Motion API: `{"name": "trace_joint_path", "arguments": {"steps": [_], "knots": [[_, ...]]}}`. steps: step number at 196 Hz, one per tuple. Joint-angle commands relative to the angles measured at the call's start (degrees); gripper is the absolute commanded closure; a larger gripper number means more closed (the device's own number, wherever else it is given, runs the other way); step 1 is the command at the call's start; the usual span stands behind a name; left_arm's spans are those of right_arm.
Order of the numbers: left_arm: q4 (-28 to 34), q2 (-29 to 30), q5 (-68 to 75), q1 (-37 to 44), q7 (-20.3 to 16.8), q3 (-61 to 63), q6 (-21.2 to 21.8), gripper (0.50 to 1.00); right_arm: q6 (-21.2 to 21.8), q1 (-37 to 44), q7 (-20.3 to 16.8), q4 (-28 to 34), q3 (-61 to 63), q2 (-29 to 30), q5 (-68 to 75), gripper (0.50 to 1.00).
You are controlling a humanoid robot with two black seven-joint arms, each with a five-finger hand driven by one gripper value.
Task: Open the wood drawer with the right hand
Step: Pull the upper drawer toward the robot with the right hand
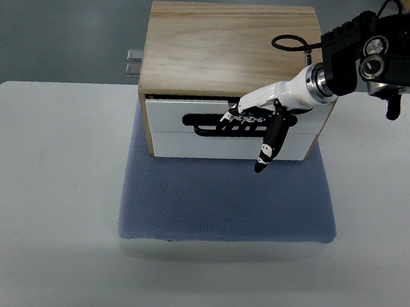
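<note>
A light wood drawer box stands on a blue-grey mat. It has two white drawer fronts; the upper drawer has a black slot handle. My right hand reaches in from the upper right. Its black-and-white fingers are curled into the upper drawer's handle, with the thumb hanging down over the lower drawer front. The upper drawer looks still shut. The left arm is not in view.
The mat lies on a white table. A small metal fitting sticks out at the box's left rear side. A black cable loops over the box top by my wrist.
</note>
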Motion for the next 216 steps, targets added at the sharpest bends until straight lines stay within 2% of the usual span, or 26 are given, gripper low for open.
{"name": "trace_joint_path", "arguments": {"steps": [1,13,34,67,174,216], "knots": [[0.0,0.0,0.0,0.0,0.0,0.0,0.0,0.5,1.7,0.0,0.1,0.3,0.0,-0.1,0.1,0.56],[0.0,0.0,0.0,0.0,0.0,0.0,0.0,0.5,3.9,0.1,0.2,0.4,0.0,-0.1,0.1,0.56],[0.0,0.0,0.0,0.0,0.0,0.0,0.1,0.5,4.4,0.5,0.2,0.4,0.1,-0.1,0.0,0.56],[0.0,0.0,0.0,0.0,0.0,0.0,0.0,0.5,7.4,1.4,0.4,0.6,0.3,-0.1,0.1,0.56],[0.0,0.0,0.0,0.0,0.0,0.0,0.1,0.5,7.6,4.6,1.6,6.2,0.4,-3.0,0.2,0.56],[0.0,0.0,0.0,0.0,0.0,0.0,0.0,0.5,7.6,4.7,1.6,6.5,0.3,-3.0,0.2,0.56]]}}
